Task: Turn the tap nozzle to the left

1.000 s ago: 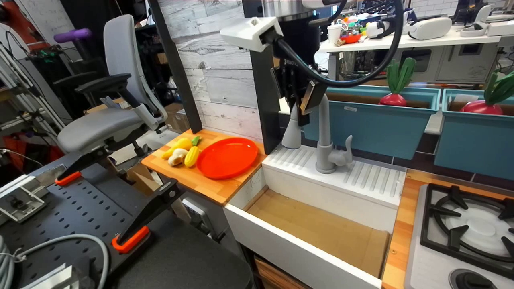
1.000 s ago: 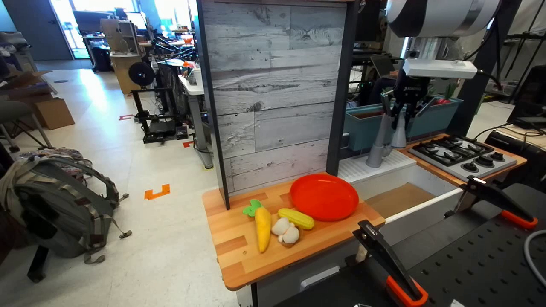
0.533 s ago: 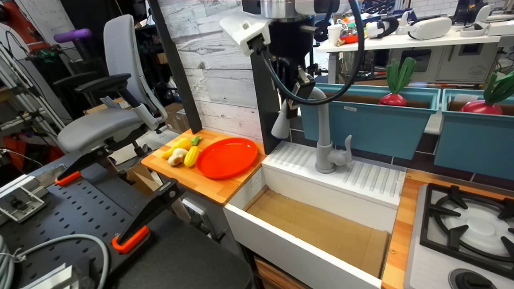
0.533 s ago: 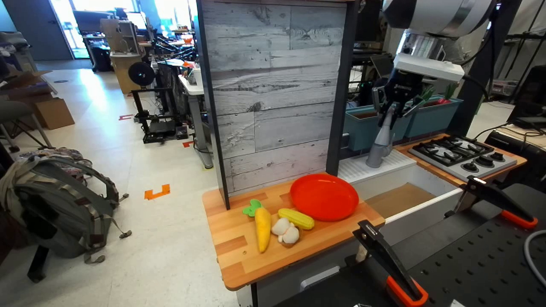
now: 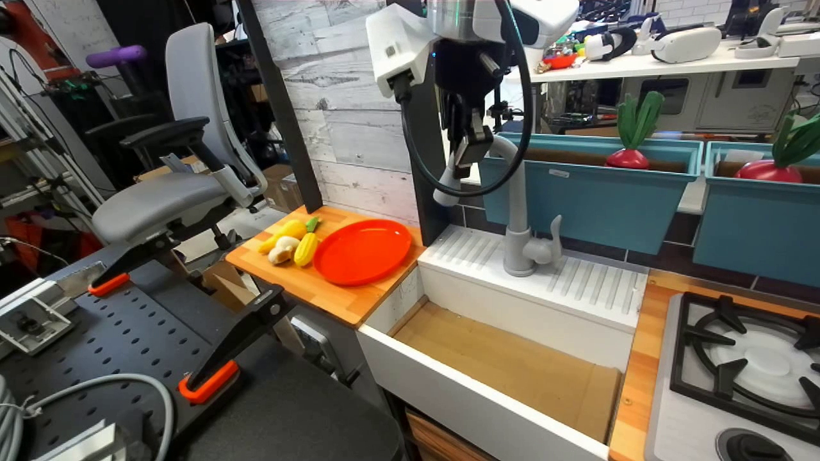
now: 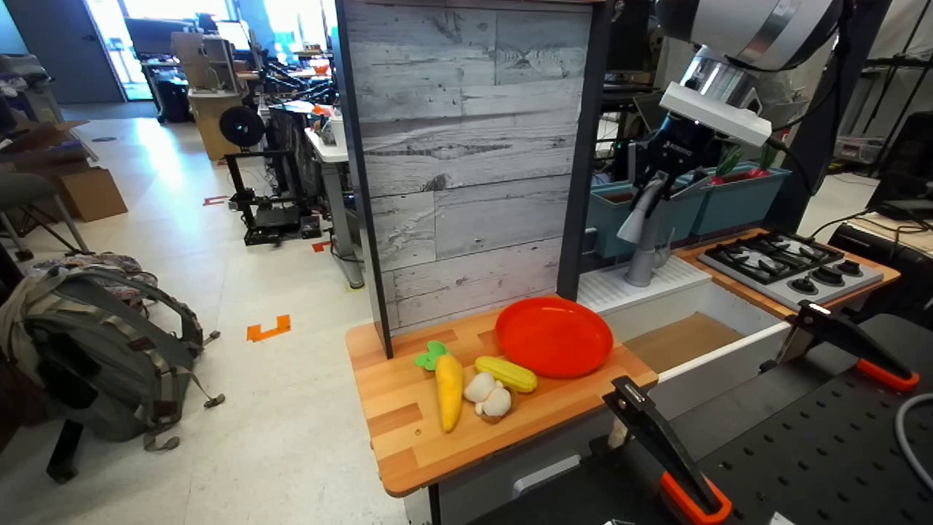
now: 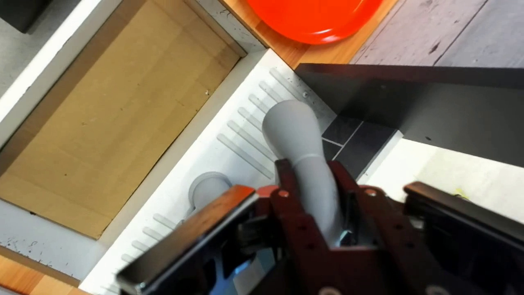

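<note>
Two fingers (image 7: 286,184) of the claw (image 7: 310,164) stand narrow on either side of the matte-grey tap nozzle (image 7: 292,127), holding its curved neck between them. The nozzle's upright tube rises from the ribbed white ledge (image 5: 474,253) along the sink (image 5: 448,397); in the wrist view its flared end shows over that ledge, near the sink's corner closest to the red plate (image 6: 554,339), tilted and raised clear of the ledge. A short lever handle (image 5: 551,248) juts from the tube's foot beside the sink. Brown cardboard (image 5: 506,358) lines the sink's bottom. At one end of the sink the wooden counter (image 6: 408,437) bears the plate, and near it lie a yellow carrot-shaped piece (image 6: 450,390) topped with green, a yellow corn-like piece (image 6: 508,374) and a pale lumpy piece (image 6: 490,396). At the sink's opposite end sits a stove (image 6: 787,266) with black grates. Past the ledge, on the side away from the sink, teal planters (image 5: 596,198) hold red bulbs (image 5: 628,159) with green tops.
</note>
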You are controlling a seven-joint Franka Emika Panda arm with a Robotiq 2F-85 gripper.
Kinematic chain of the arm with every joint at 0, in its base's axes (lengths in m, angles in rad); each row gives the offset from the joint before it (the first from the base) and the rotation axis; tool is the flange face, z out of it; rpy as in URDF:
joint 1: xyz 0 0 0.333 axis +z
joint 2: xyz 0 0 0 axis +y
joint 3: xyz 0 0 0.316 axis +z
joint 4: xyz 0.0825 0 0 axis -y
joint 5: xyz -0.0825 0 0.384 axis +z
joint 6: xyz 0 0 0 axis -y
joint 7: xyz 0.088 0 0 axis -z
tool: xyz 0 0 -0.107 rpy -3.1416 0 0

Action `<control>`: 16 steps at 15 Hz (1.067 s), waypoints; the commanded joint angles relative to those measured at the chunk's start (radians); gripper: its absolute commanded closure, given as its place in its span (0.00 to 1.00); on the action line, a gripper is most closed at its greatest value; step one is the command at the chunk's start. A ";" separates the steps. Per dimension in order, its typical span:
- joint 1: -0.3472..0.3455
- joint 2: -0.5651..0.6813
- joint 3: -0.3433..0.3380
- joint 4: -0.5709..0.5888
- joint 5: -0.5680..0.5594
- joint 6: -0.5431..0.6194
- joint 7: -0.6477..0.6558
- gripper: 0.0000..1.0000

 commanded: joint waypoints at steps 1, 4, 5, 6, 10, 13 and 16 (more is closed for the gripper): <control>-0.041 -0.017 0.092 0.031 0.132 -0.051 -0.009 0.94; -0.042 -0.017 0.091 0.025 0.158 -0.047 -0.019 0.49; -0.035 -0.020 0.083 0.020 0.152 -0.049 -0.020 0.49; -0.029 -0.021 0.086 0.018 0.168 -0.040 -0.027 0.42; -0.009 -0.028 0.096 0.027 0.202 -0.062 -0.029 0.12; 0.002 -0.035 0.094 0.036 0.235 -0.069 -0.036 0.00; 0.008 -0.044 0.087 0.032 0.255 -0.068 -0.040 0.00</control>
